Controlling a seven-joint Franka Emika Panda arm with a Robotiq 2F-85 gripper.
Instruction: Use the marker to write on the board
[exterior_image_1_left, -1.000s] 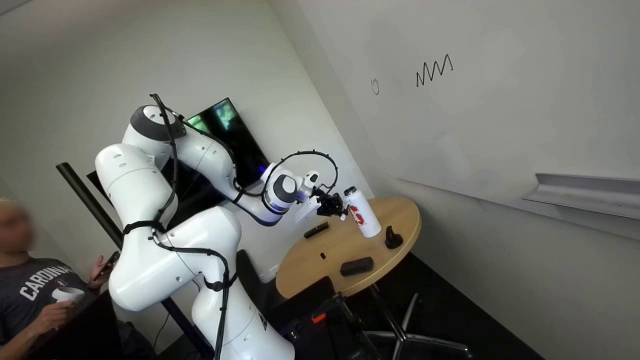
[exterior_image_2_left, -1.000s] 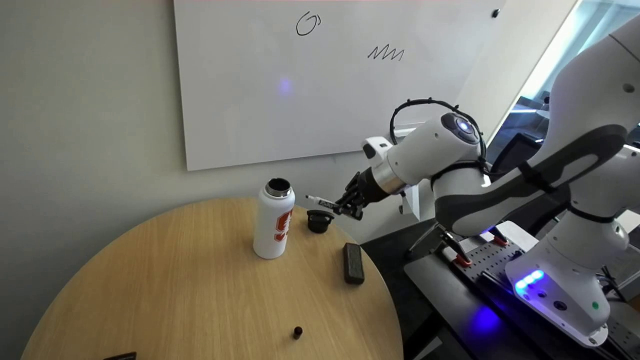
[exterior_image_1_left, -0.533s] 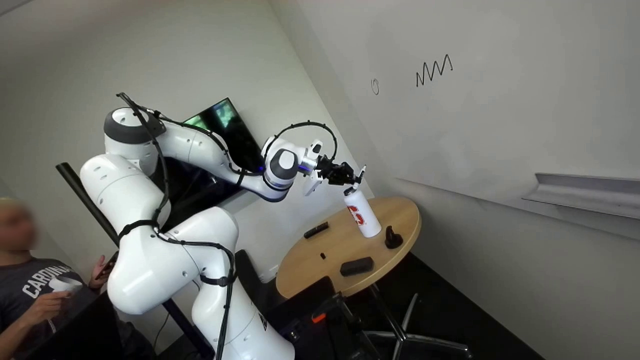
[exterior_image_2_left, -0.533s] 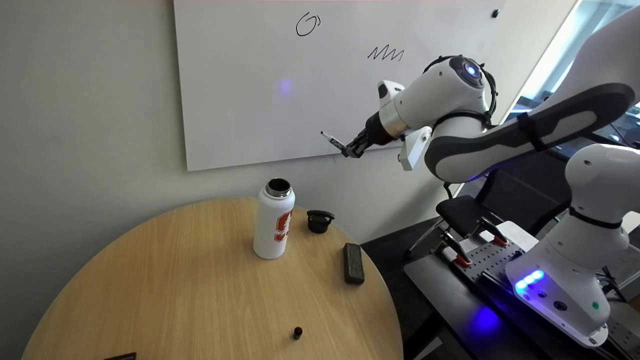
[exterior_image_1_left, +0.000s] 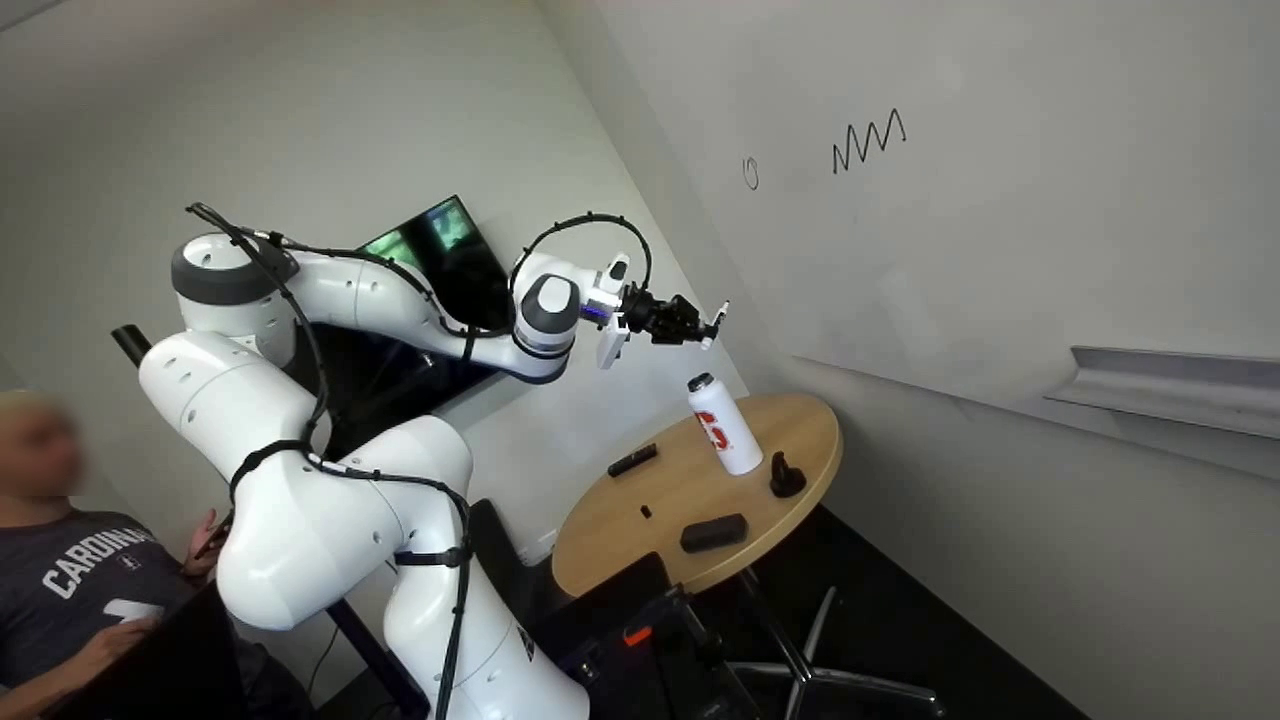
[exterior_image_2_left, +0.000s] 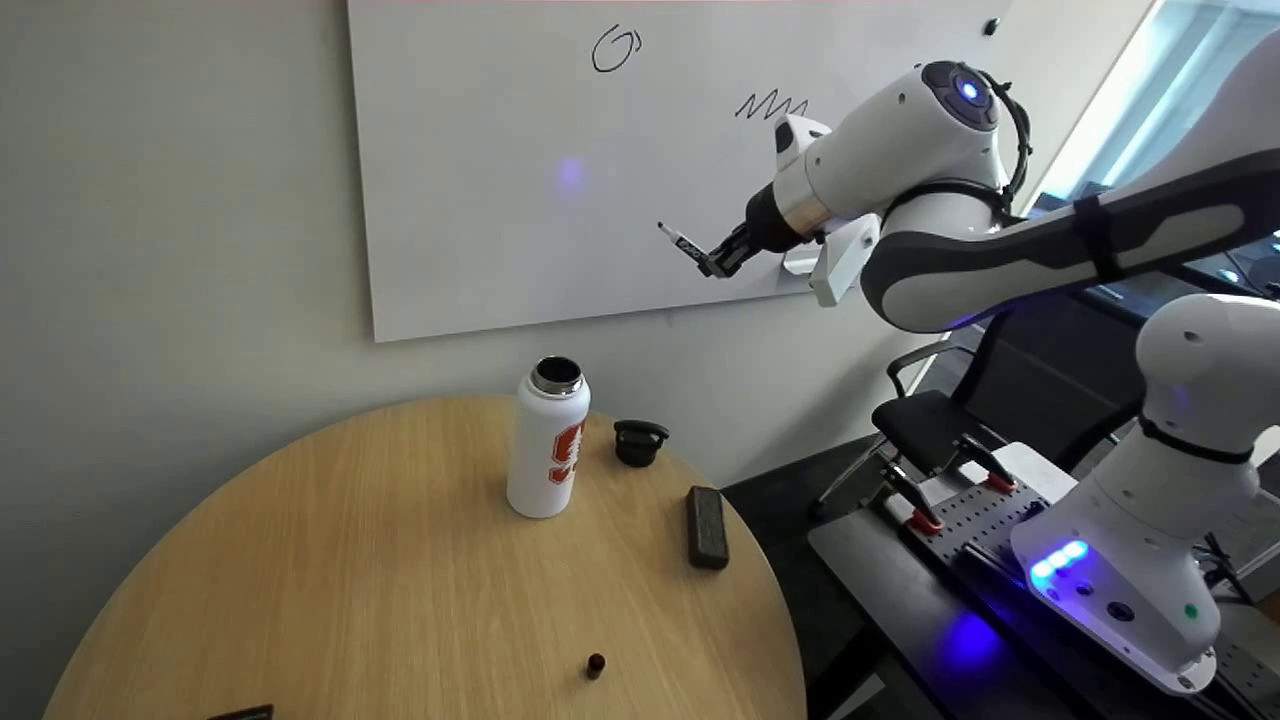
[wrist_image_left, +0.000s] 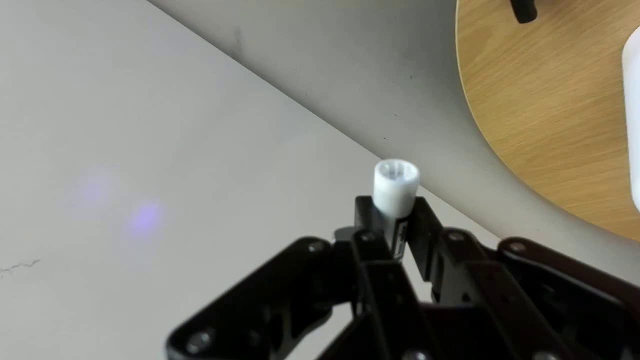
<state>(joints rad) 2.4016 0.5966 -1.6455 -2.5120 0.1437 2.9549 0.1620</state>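
The marker is a thin white stick with a black label and a dark tip. It shows in both exterior views (exterior_image_1_left: 722, 313) (exterior_image_2_left: 685, 244) and its white end shows in the wrist view (wrist_image_left: 396, 187). My gripper (exterior_image_1_left: 708, 332) (exterior_image_2_left: 710, 264) (wrist_image_left: 391, 220) is shut on it, high above the table. In an exterior view its dark tip points up and away from the fingers. The board (exterior_image_1_left: 990, 250) (exterior_image_2_left: 490, 210) (wrist_image_left: 165, 130) is large and white, with a black zigzag and a small loop. The marker appears apart from the board; the gap is hard to judge.
A round wooden table (exterior_image_2_left: 350, 560) stands below the gripper. On it are an open white bottle with a red logo (exterior_image_2_left: 545, 450), a black lid (exterior_image_2_left: 638, 444), a black block (exterior_image_2_left: 707, 528), a small dark piece (exterior_image_2_left: 595, 665) and a dark bar (exterior_image_1_left: 632, 460). A ledge (exterior_image_1_left: 1180, 385) juts from the board.
My gripper has risen with the marker from beside the bottle's top to well above it, in front of the board's lower part. The table things have not moved.
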